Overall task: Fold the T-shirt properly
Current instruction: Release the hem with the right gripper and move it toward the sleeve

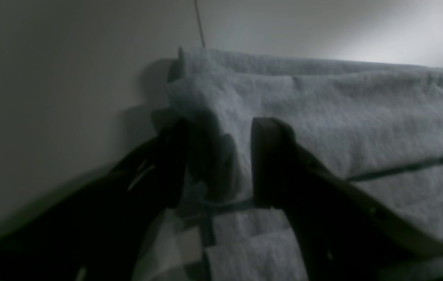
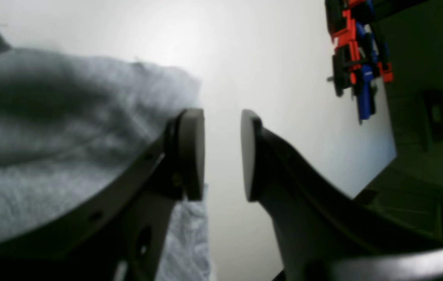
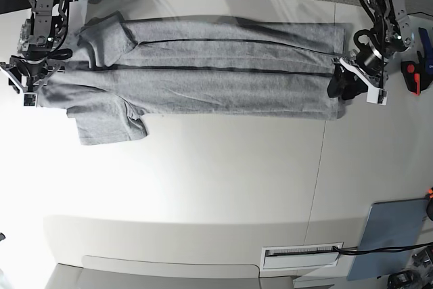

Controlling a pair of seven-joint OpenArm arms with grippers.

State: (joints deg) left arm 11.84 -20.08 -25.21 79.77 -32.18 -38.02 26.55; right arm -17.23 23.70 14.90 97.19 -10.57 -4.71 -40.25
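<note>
The heather-grey cotton T-shirt (image 3: 203,69) lies lengthwise across the white table (image 3: 223,181), folded over. The left gripper (image 1: 219,160) stands parted around its hem corner; the right gripper (image 2: 221,154) gapes empty beside its edge. Withdrawing carelessly could snag cloth and undo the fold.

Blk curved fingers (image 2: 192,156) w/ flat round pads.

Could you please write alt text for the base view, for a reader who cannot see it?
A grey T-shirt lies folded lengthwise into a long band across the far side of a white table, one sleeve sticking out. The left end effector and right end effector sit at its opposite ends.
</note>
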